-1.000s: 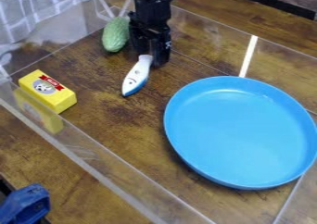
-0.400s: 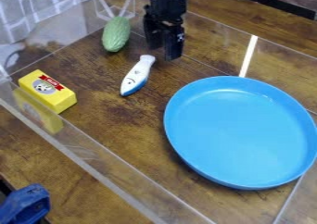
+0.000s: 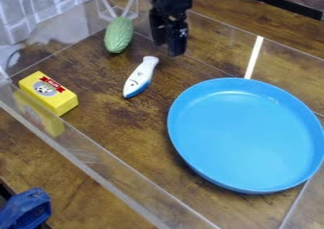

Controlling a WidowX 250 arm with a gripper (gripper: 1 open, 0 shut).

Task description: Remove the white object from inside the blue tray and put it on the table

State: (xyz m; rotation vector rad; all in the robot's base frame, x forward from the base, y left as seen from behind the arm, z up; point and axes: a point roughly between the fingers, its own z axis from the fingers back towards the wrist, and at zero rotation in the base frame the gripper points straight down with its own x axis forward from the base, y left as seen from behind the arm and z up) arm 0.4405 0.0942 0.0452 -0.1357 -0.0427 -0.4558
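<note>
Table (image 3: 76,157): one white object (image 3: 140,77), one blue tray (image 3: 203,167).

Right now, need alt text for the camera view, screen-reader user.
A small tapered white plastic piece lies on the dark brown wood-grain table, left of an empty round bright-blue plastic tray. The robot's black claw hangs open just above and behind the piece, holding nothing. A green oval toy sits at the back and a yellow box at left.

No text can be read anywhere; the yellow box (image 3: 45,93), well left of the fingers, bears a small blurred picture and a red banner with tiny white lettering.
</note>
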